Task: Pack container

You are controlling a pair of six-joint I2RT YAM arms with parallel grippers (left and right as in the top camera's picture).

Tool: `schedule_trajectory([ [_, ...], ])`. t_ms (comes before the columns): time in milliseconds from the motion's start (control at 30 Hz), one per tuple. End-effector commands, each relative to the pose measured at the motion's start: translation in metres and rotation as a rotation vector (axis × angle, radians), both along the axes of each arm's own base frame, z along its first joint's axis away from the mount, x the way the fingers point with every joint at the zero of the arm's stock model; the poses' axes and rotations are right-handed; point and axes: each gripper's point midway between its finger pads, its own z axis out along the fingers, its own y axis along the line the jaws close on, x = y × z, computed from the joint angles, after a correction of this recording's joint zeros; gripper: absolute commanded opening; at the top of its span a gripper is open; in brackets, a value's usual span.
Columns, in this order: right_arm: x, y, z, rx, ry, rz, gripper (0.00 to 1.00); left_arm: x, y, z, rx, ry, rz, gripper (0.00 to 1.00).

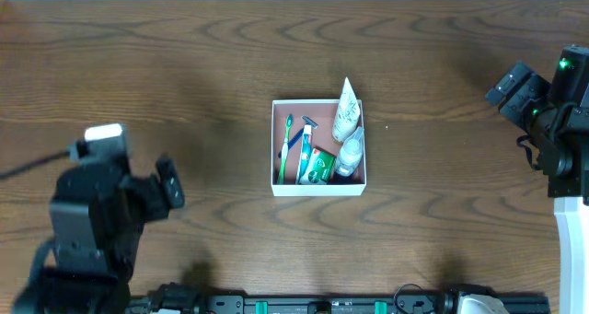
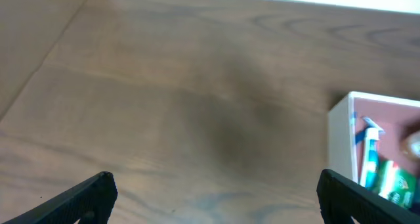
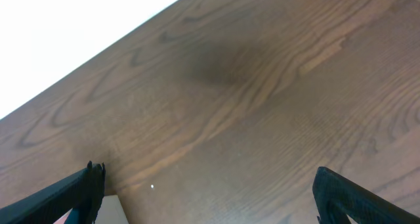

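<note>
The container point(image 1: 318, 187) is a shallow white-walled box with a pink-brown inside at the table's middle. It holds a green toothbrush point(image 1: 286, 146), a blue razor point(image 1: 306, 144), a small green packet point(image 1: 319, 167), a white tube point(image 1: 346, 110) and a clear bottle point(image 1: 350, 154). It also shows at the right edge of the left wrist view point(image 2: 341, 138). My left gripper point(image 2: 213, 201) is open and empty, well left of the box. My right gripper point(image 3: 207, 198) is open and empty, far right of it, with a box corner point(image 3: 108, 211) at its left finger.
The dark wooden table point(image 1: 184, 75) fills all views. The left arm's body point(image 1: 101, 213) stands at the front left and the right arm's body point(image 1: 561, 121) at the right edge. A black rail point(image 1: 322, 305) runs along the front edge.
</note>
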Motion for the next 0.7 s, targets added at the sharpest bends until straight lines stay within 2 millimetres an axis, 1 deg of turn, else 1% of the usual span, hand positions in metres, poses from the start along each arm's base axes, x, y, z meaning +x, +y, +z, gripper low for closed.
schedule_trajectory([
  [0, 0.0, -0.003, 0.002, 0.004, -0.006, -0.021, 0.99, -0.007, 0.005, -0.039, -0.031, 0.017, 0.017, 0.98],
  [167, 0.0, -0.003, 0.002, 0.004, -0.006, -0.021, 0.99, -0.01, 0.01, -0.094, -0.064, -0.037, 0.047, 0.98],
  [233, 0.0, -0.003, 0.002, 0.004, -0.007, -0.021, 0.99, -0.011, 0.009, -0.119, -0.078, -0.044, 0.044, 0.98],
  [333, 0.0, -0.003, 0.002, 0.004, -0.007, -0.021, 0.99, -0.011, 0.005, -0.148, -0.094, -0.053, 0.029, 0.98],
  [533, 0.0, -0.003, 0.002, 0.004, -0.006, -0.021, 0.99, -0.014, -0.004, -0.194, -0.128, -0.036, -0.012, 0.98],
  [667, 0.0, -0.003, 0.002, 0.004, -0.007, -0.021, 0.99, -0.017, -0.005, -0.218, -0.134, -0.014, -0.011, 0.98],
])
